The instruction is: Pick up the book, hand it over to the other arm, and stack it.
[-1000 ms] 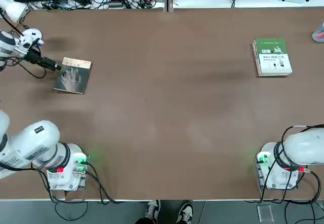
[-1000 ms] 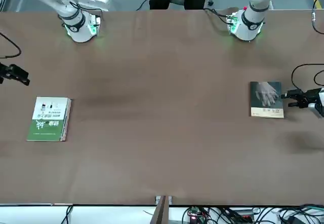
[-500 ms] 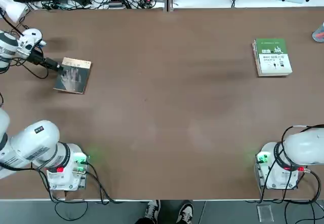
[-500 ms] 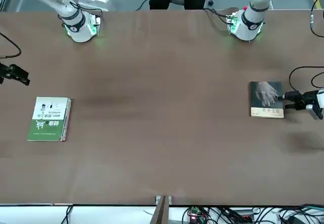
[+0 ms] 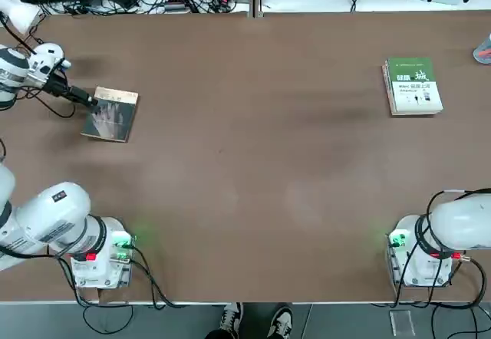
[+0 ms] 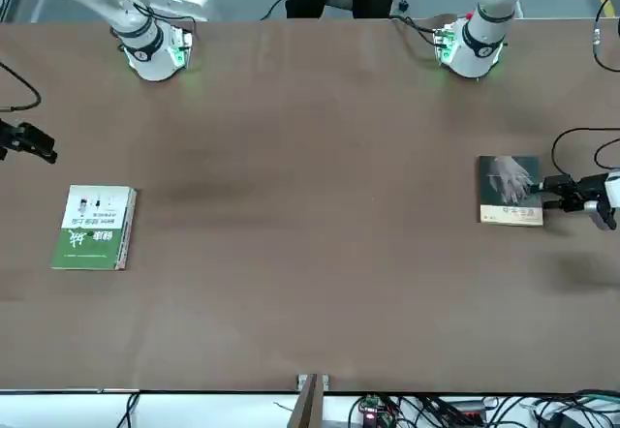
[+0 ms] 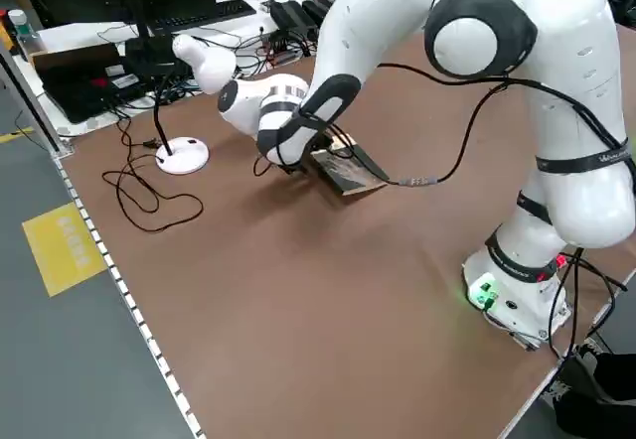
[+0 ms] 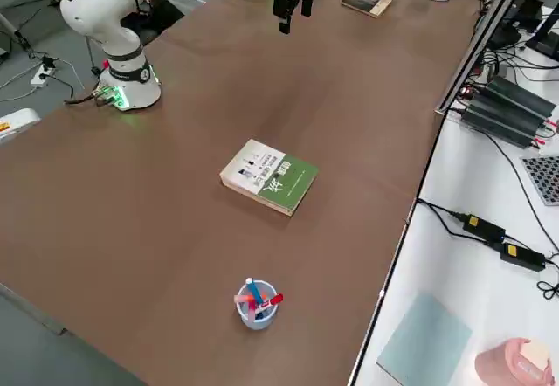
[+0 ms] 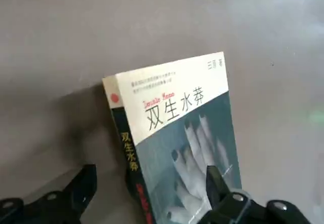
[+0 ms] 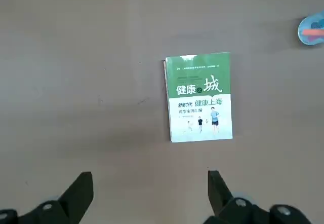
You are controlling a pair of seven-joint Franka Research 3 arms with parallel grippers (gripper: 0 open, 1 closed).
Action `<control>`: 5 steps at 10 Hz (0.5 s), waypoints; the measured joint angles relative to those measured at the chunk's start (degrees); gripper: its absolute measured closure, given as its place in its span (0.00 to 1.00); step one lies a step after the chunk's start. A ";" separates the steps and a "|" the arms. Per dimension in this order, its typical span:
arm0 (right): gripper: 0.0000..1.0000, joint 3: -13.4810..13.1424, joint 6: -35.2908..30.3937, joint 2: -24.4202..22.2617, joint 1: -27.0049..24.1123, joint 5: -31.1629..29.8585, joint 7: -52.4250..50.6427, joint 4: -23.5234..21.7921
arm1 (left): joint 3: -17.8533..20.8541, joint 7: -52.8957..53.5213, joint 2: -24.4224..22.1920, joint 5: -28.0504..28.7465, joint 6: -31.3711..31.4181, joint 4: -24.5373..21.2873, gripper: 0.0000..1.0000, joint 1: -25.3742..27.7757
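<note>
One small paperback book [image 5: 112, 113], dark grey with a pale hand on the cover and a light band across its top, lay flat on the brown counter [image 5: 253, 170] near the robot's far left corner. The left claw [image 5: 90, 102] was low at the book's outer edge, its two fingers [image 9: 216, 184] spread apart with the spine edge between them, one finger over the cover and the other on the counter side; it had not clamped on the book. The left arm reached out from its base at the near left of the counter. Well apart, on the far right side, a thicker green-and-white book [image 5: 413, 86] lay flat, and the right claw [image 10: 149, 193] hung high above it, fingers released and holding nothing. A small cup of pens [image 8: 255, 302] stood near the counter's right edge, beyond the green-and-white book.
</note>
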 joint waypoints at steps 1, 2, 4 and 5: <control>0.00 0.00 0.00 0.00 0.00 0.00 0.00 0.00 | -0.14 0.00 0.16 0.00 0.00 0.27 0.07 -0.01; 0.00 0.00 0.00 0.00 0.00 0.00 0.00 0.00 | -0.19 0.00 0.34 -0.01 0.00 0.56 0.06 -0.02; 0.00 0.00 0.00 0.00 0.00 0.00 0.00 -0.01 | -0.20 0.00 0.88 -0.01 -0.02 1.07 0.06 -0.02; 0.00 0.00 0.00 0.00 0.00 0.00 0.00 -0.01 | -0.21 0.00 1.19 -0.01 -0.03 1.24 0.07 -0.02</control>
